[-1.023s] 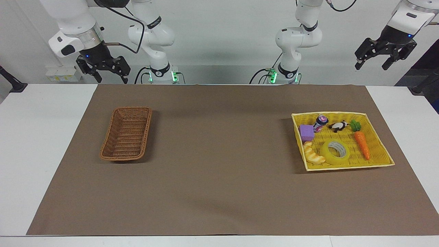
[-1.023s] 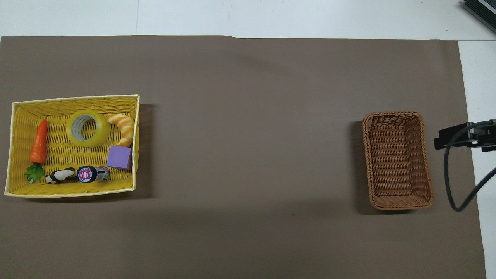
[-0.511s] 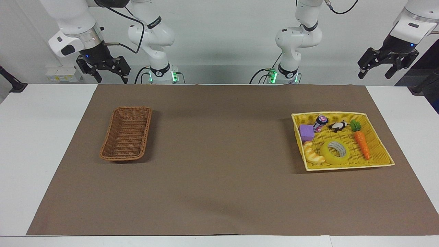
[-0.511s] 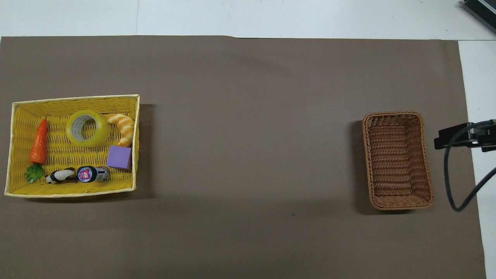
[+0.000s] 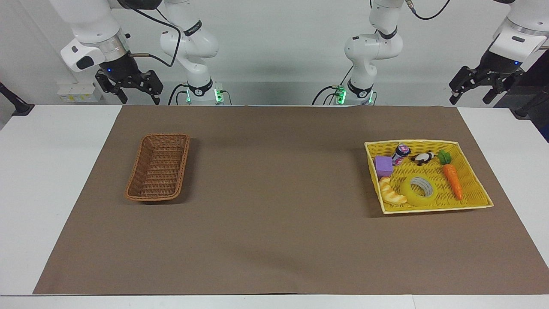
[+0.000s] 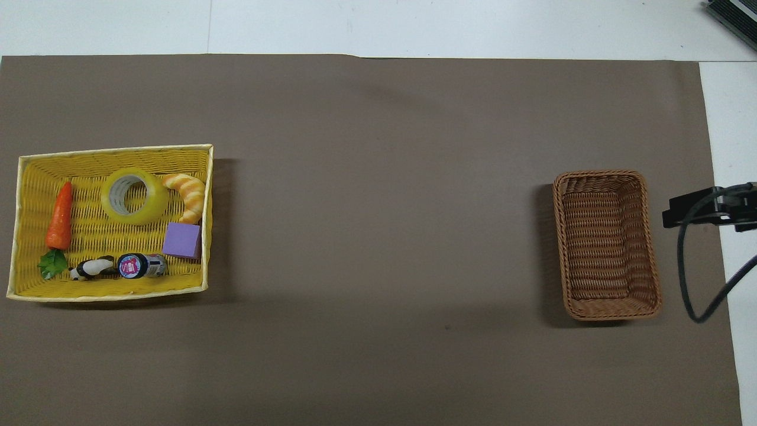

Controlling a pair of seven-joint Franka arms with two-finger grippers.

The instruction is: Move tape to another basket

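Tape (image 5: 419, 190) lies flat in yellow tray (image 5: 472, 180), beside croissant toy (image 5: 391, 192). Wicker basket (image 5: 158, 173) empty. Left hand (image 5: 475, 88) and right hand (image 5: 136, 90) raised, fingers spread, nothing held.

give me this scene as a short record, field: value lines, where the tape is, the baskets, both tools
tape: lying flat in the yellow basket, between croissant and carrot
also in yellow basket: purple block, small bottle, panda toy
brown basket: nothing in it, toward the right arm's end of the table
left tool: open, raised off the table's edge at the left arm's end, holding nothing
right tool: open, raised near the table's edge at the right arm's end, waiting
task stage: tape not yet picked up
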